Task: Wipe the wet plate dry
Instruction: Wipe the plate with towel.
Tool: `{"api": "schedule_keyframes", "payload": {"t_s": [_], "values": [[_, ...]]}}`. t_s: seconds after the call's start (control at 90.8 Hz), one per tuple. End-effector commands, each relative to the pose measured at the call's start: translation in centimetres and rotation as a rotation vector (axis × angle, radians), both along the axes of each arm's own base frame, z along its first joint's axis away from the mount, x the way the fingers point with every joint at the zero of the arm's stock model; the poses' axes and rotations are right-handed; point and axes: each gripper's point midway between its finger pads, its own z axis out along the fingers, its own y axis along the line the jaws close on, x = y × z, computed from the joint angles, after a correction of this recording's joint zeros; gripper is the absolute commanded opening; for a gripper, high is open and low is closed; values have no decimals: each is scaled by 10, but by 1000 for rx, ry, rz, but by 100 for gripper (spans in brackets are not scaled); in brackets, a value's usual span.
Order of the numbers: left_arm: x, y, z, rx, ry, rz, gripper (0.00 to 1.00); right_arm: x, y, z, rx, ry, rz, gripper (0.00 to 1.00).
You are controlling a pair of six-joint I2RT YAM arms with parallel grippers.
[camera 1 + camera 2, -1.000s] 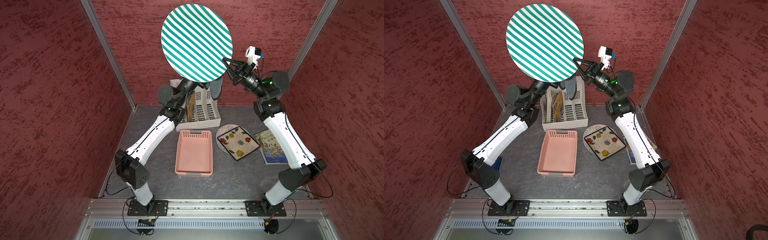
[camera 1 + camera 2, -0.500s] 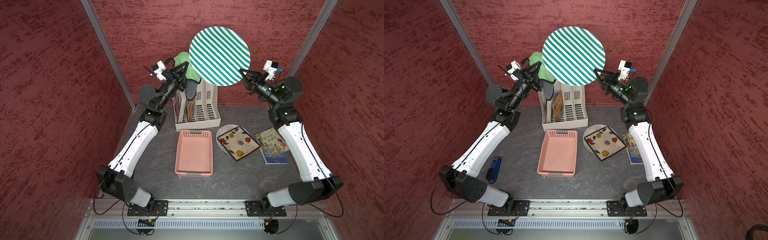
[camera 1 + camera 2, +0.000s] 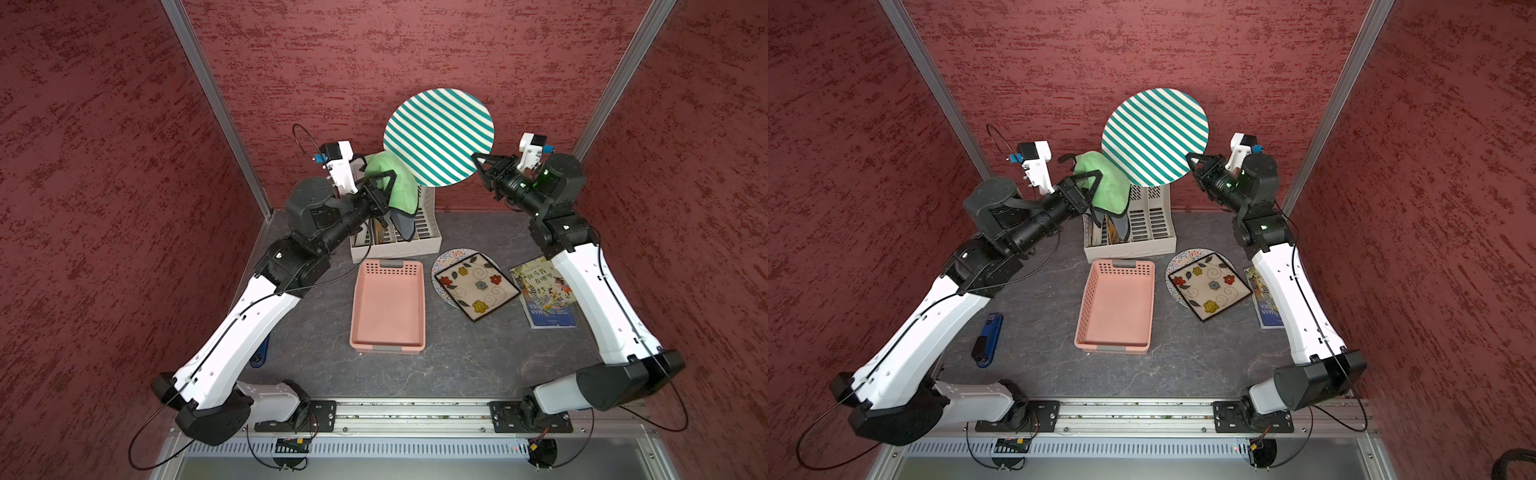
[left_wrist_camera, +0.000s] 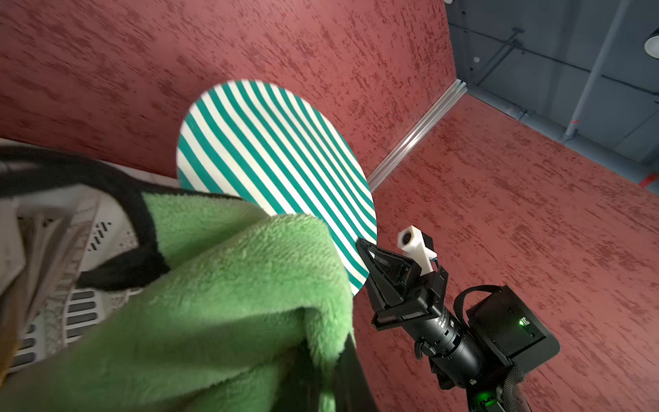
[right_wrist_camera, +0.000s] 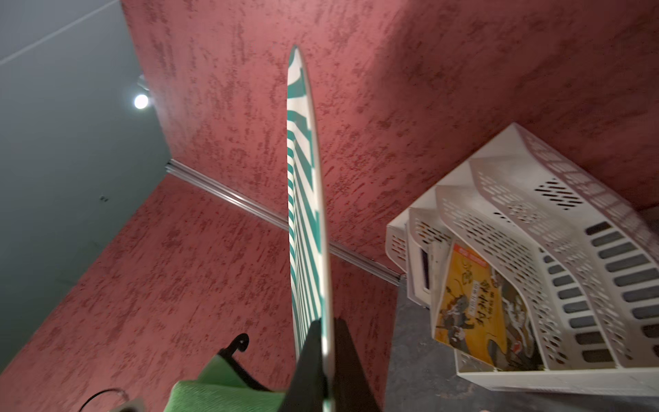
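A round plate (image 3: 438, 137) with teal and white stripes is held up in the air in front of the back wall. My right gripper (image 3: 476, 158) is shut on its lower right rim. In the right wrist view the plate (image 5: 303, 214) is edge-on, its rim clamped in the right gripper (image 5: 324, 342). My left gripper (image 3: 388, 176) is shut on a green cloth (image 3: 399, 187) with a black hem. The cloth hangs just left of and below the plate. In the left wrist view the cloth (image 4: 231, 303) overlaps the plate's (image 4: 271, 171) lower edge; I cannot tell whether they touch.
A white file rack (image 3: 415, 241) holding an orange book (image 5: 470, 303) stands under the cloth and plate. On the table lie a pink basket (image 3: 388, 303), a square flowered plate (image 3: 476, 286) on a round patterned one, a book (image 3: 544, 295), and a blue tool (image 3: 988, 338).
The right gripper has carried the plate down and to the right, away from the camera. The left gripper with the cloth has come out from behind the plate to its left.
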Motion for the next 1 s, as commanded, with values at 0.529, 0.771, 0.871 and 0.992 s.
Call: {"api": "schedule_keyframes", "payload": {"t_s": [0.529,0.771,0.871,0.992], "values": [[54,-77,-35,350,119,-59,0,-51,81,75,80,-229,258,0],[70,0,-52,321,210,211,0,-66,80,83,93,-243,289,0],[81,31,-53,252,242,242,0,-79,90,71,72,-250,351,0],[88,49,-27,237,181,236,0,-107,117,47,8,-255,474,0]]}}
